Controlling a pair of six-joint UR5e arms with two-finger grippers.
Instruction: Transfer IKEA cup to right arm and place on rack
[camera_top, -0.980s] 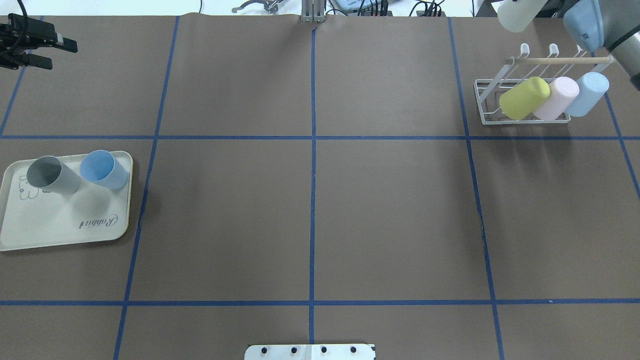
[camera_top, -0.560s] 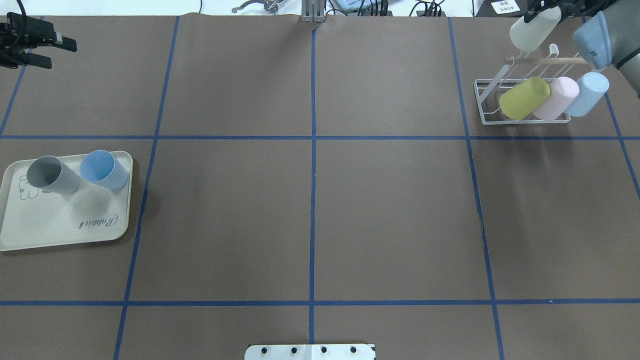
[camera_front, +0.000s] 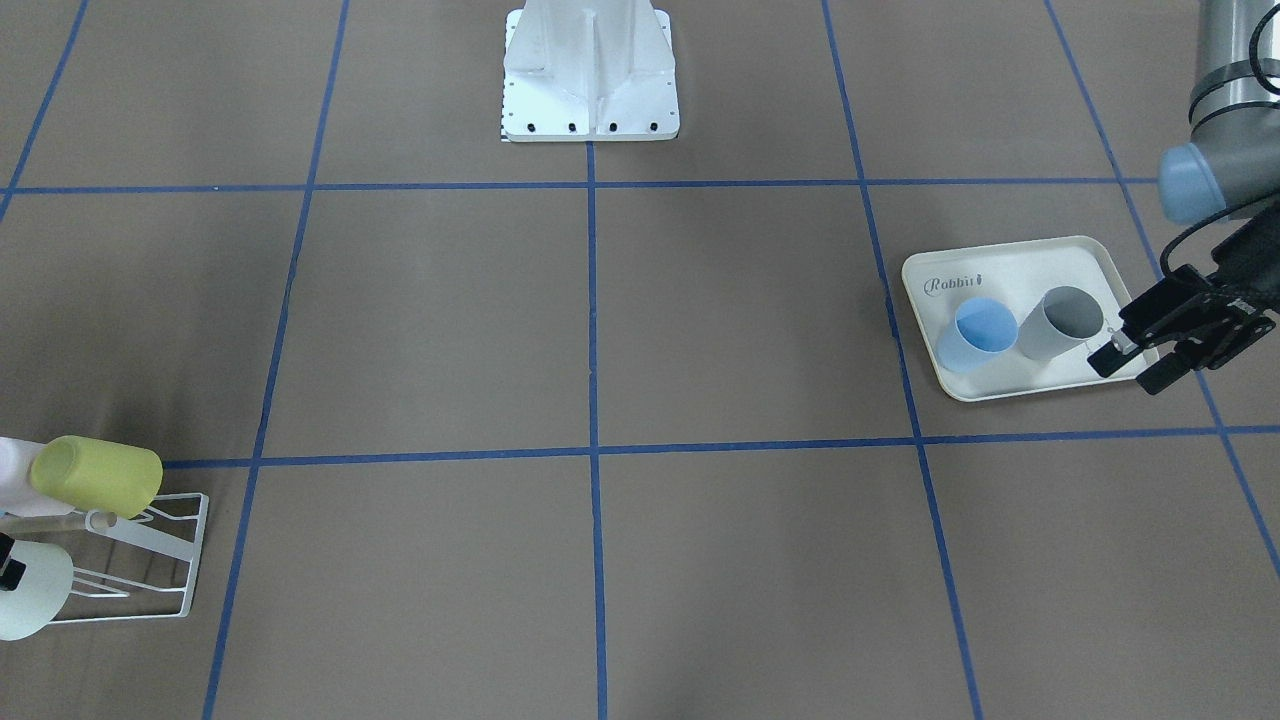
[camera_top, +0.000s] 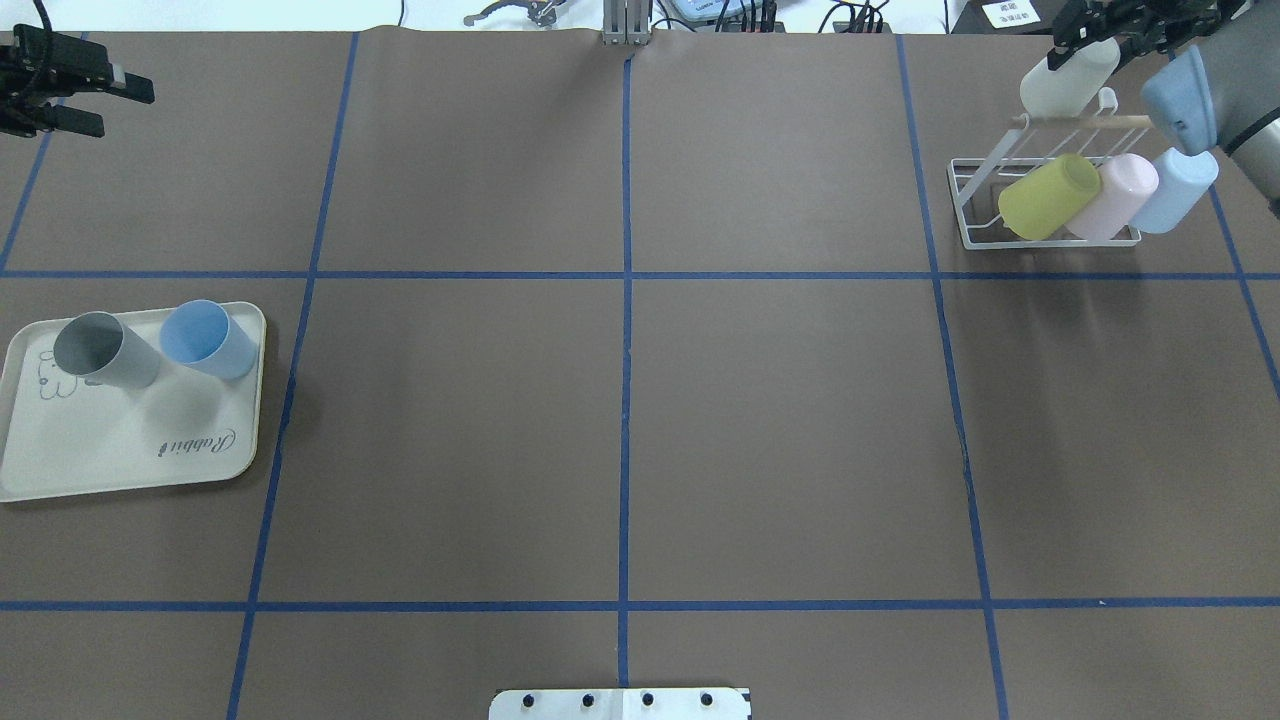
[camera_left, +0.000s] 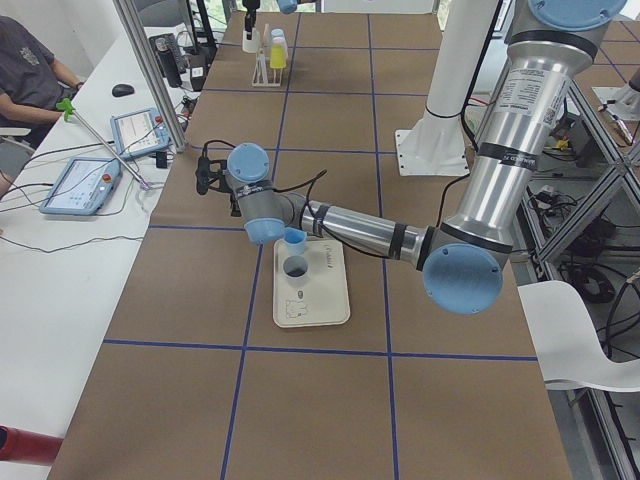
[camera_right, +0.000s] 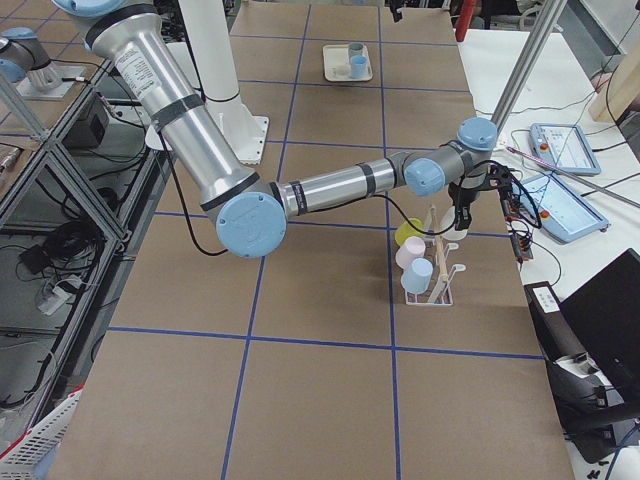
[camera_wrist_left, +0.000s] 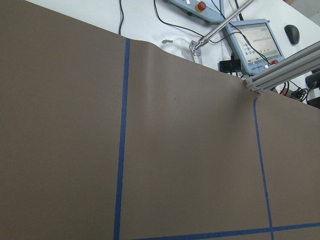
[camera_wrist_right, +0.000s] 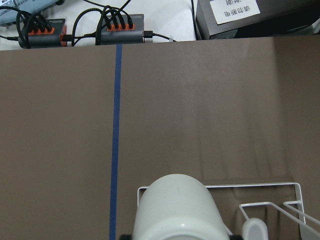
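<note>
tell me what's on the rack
On the rack lie a yellow-green cup, a pink cup and a light blue cup. The right gripper holds a white cup over its back prongs; whether it touches them is hidden.

The brown table cover (camera_top: 780, 430) looks like matt paper, ruled with smooth blue tape lines (camera_top: 627, 400). The low white wire rack (camera_top: 958, 200) reads as coated metal, its light dowel rod (camera_top: 1085, 120) as bare wood. The cream-white cup (camera_top: 1062, 80), yellow-green cup (camera_top: 1045, 197), pale pink cup (camera_top: 1122, 195), light blue cup (camera_top: 1178, 185), grey cup (camera_top: 110, 355) and blue cup (camera_top: 212, 342) show smooth, softly sheened plastic. The cream rectangular tray (camera_top: 110, 450) is probably plastic too. The arm tube (camera_right: 180, 120) is brushed silver metal and its joint cap (camera_right: 250, 222) glossy blue plastic.
</note>
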